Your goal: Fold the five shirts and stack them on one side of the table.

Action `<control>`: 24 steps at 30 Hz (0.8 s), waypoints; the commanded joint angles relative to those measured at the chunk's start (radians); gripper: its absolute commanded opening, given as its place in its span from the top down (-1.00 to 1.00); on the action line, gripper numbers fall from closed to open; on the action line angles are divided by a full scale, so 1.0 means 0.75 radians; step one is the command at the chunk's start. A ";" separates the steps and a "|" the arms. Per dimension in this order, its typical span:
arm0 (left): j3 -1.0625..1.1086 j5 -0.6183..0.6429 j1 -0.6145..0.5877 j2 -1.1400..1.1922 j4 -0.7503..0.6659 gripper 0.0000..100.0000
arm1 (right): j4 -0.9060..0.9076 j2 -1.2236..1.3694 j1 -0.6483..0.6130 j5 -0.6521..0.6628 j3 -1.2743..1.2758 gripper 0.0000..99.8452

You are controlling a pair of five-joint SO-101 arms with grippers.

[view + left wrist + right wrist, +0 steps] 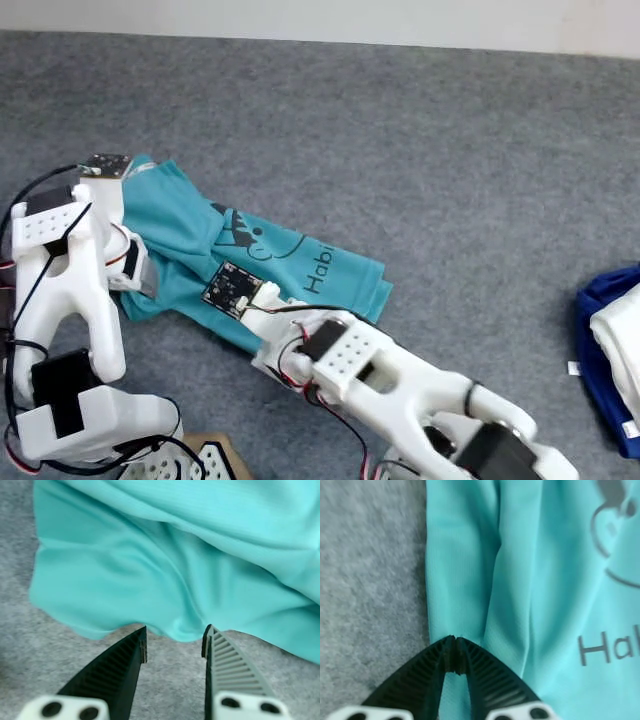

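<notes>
A teal shirt (255, 250) with a dark print lies crumpled on the grey table, left of centre. My left gripper (175, 642) is open, its tips just short of the shirt's (165, 570) rumpled edge, with bare table under them. In the high view that gripper (138, 272) is at the shirt's left end. My right gripper (455, 652) is shut on the teal shirt (520, 580), pinching a fold near its front edge, beside the printed letters. The right arm (350, 360) comes in from the front.
A dark blue shirt (600, 320) with a white one (625, 340) on it lies at the table's right edge. Grey table (420, 150) stretches behind and to the right of the teal shirt. A brown object (215, 455) shows at the front edge.
</notes>
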 commanded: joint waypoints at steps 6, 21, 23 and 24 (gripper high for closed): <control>-0.197 -0.041 -0.369 -0.146 0.006 0.60 | -0.017 0.056 -0.005 0.010 -0.095 0.97; -0.150 -0.035 -0.361 0.269 -0.307 0.61 | -0.017 0.056 -0.005 0.006 -0.093 0.97; -0.142 -0.035 -0.345 0.318 -0.344 0.61 | -0.017 0.056 -0.005 0.006 -0.093 0.97; -0.142 -0.035 -0.332 0.343 -0.358 0.61 | -0.017 0.056 -0.005 0.006 -0.093 0.97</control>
